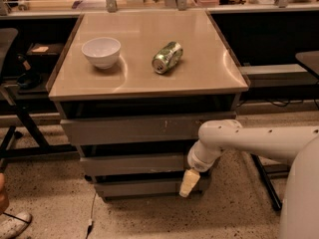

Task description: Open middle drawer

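Middle drawer (132,164): long axis left-right, flat front facing camera. Gripper (188,182) at its lower right corner, pointing down; grip state unclear.

This looks like a robotics lab or office workroom. It has a speckled hard floor (149,218), long workbenches (249,8) along the back cluttered with gear, a black chair leg (25,126) at the left and a loose cable (92,210) trailing on the ground. A white robot arm (259,141) reaches in from the right, with its gripper (188,182) low at the right front of a grey drawer cabinet (144,129).
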{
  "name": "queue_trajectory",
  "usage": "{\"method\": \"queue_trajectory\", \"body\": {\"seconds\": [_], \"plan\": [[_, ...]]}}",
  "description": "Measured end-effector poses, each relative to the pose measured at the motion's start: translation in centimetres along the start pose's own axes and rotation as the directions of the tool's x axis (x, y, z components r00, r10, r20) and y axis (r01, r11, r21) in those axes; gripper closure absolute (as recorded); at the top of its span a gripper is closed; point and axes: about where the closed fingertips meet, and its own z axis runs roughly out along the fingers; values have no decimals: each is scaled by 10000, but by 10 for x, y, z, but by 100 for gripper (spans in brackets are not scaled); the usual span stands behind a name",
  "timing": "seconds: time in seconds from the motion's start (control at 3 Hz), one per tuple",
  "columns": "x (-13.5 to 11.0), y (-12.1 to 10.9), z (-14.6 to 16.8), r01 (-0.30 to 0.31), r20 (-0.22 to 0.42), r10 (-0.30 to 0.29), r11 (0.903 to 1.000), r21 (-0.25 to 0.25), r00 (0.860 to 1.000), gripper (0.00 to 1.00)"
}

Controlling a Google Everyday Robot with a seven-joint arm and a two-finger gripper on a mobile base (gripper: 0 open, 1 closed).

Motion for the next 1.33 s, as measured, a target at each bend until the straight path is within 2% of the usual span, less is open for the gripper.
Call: {"method": "queue_trajectory", "body": {"seconds": [0.33, 0.67, 1.0, 1.33], "plan": [[0, -22, 10, -171, -158, 175, 9995, 254, 9997, 0], [0, -22, 10, -172, -158, 176, 9995, 255, 9997, 0], [3, -22, 26, -400, -6, 400, 9987, 303, 9992, 0], [0, -31, 36, -543, 175, 534, 9966, 613, 9984, 0]]}}
